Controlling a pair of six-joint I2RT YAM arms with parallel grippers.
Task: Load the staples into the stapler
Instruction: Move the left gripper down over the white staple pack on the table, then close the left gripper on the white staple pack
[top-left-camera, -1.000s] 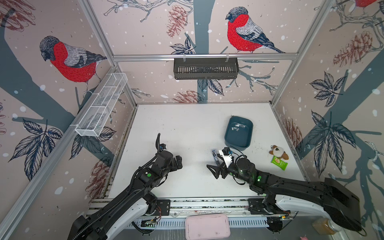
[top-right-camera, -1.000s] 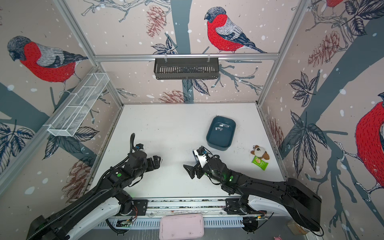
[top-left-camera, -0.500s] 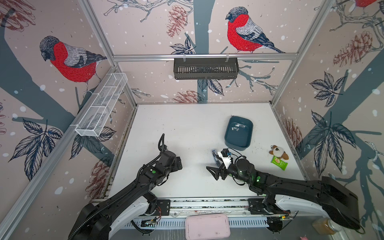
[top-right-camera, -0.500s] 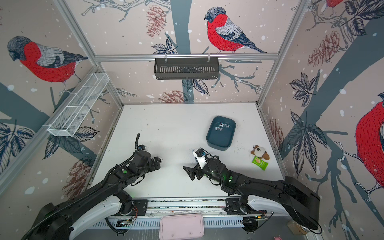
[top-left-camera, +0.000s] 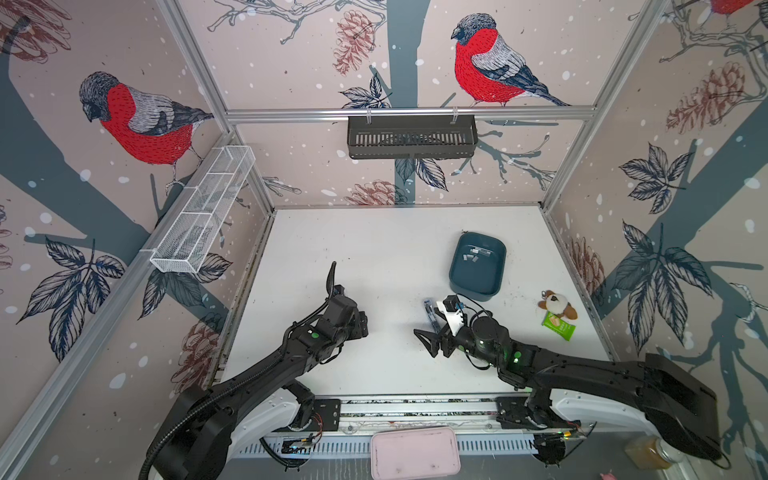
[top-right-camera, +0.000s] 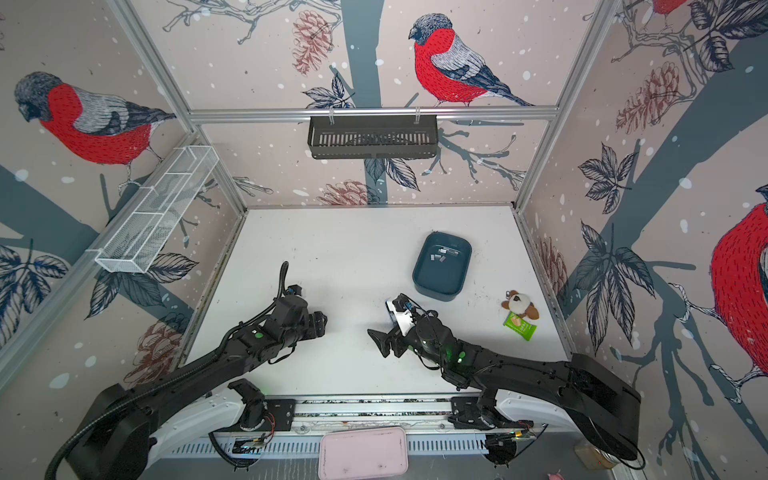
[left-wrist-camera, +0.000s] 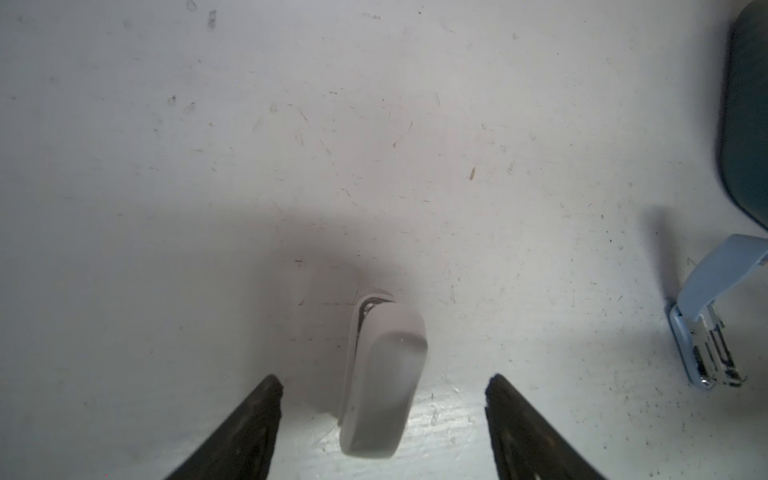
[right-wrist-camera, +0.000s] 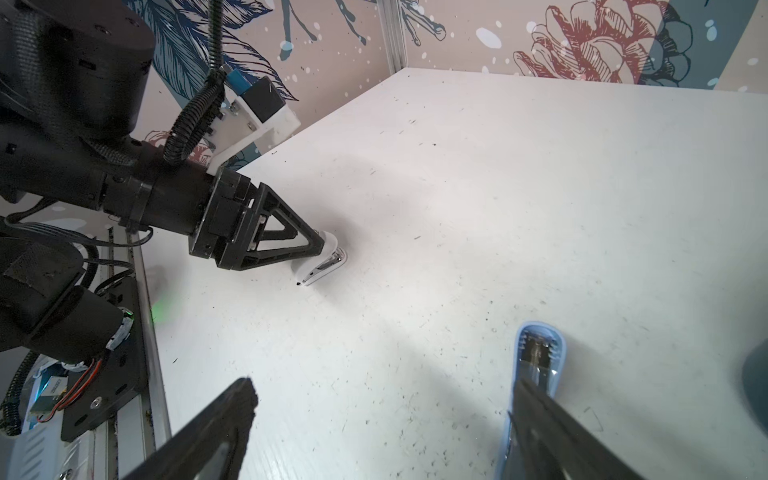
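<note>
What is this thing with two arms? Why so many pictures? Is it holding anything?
It is a robot with two arms, left and right. Two pictures look down from above; the other two come from cameras on its wrists. On the white table lie a white stapler, an opened blue stapler, a blue tray with silver staples, a plush toy and a green packet. The left hand has its fingers open on either side of the white stapler, not squeezing it. The right hand is open and empty, next to the blue stapler.
</note>
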